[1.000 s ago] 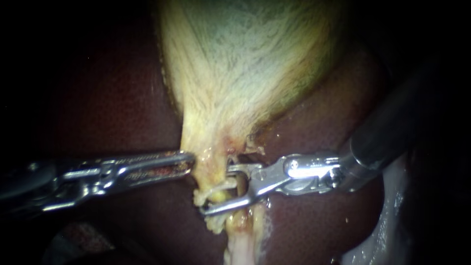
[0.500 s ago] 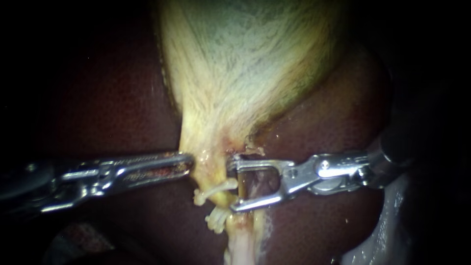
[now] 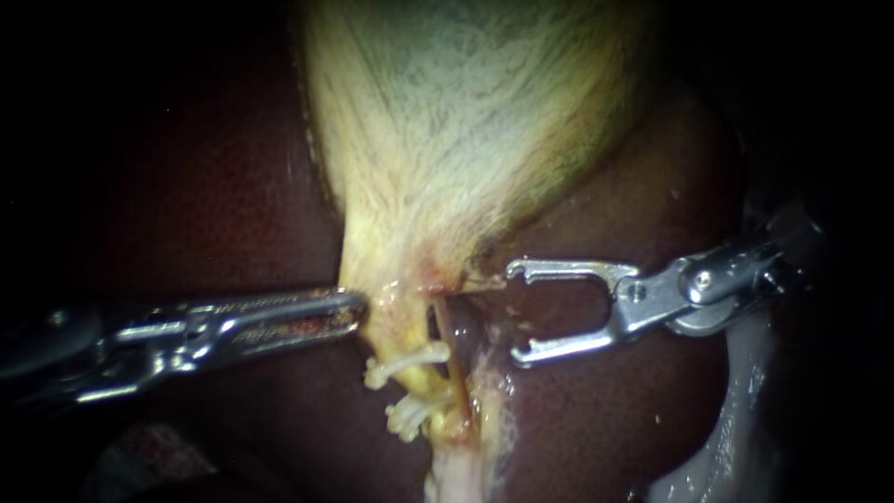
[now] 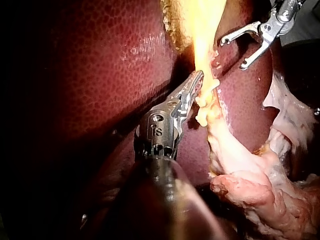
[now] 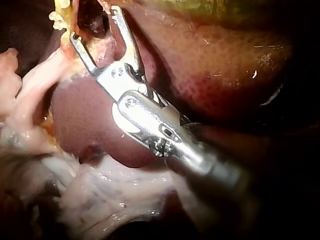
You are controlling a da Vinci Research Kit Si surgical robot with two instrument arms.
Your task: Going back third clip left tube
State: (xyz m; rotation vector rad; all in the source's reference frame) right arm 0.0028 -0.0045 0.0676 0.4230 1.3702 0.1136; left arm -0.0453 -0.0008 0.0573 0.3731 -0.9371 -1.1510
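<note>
Endoscope: left instrument [image 3: 358, 312] in from the left, its hand closed on the left edge of the gallbladder [image 3: 466, 140] neck, with dark liver [image 3: 205, 186] behind. Left tube [image 3: 424, 384] runs down from that neck, yellowish and wet. Three pale clips [image 3: 408, 359] sit across it, one above and two close together below, ends sticking out to the left. Thin reddish right tube [image 3: 451, 359] lies just beside it. Right instrument [image 3: 514, 313] stands apart to the right of both tubes, hand open and empty, wide gap between the jaws. Left wrist: left instrument [image 4: 199, 80] closed at the neck, clips [image 4: 204, 102] just beside its tip. Right instrument [image 4: 232, 54] ahead, open, clear of the tissue. Right wrist: right instrument [image 5: 94, 22] open, nothing in it, clips [image 5: 58, 19] ahead and off to one side. Judgement: tube soft, slick, easily torn; clips small and stiff, could be knocked loose. Take hold only of a bare stretch of tube, off the clips, lightly.
</note>
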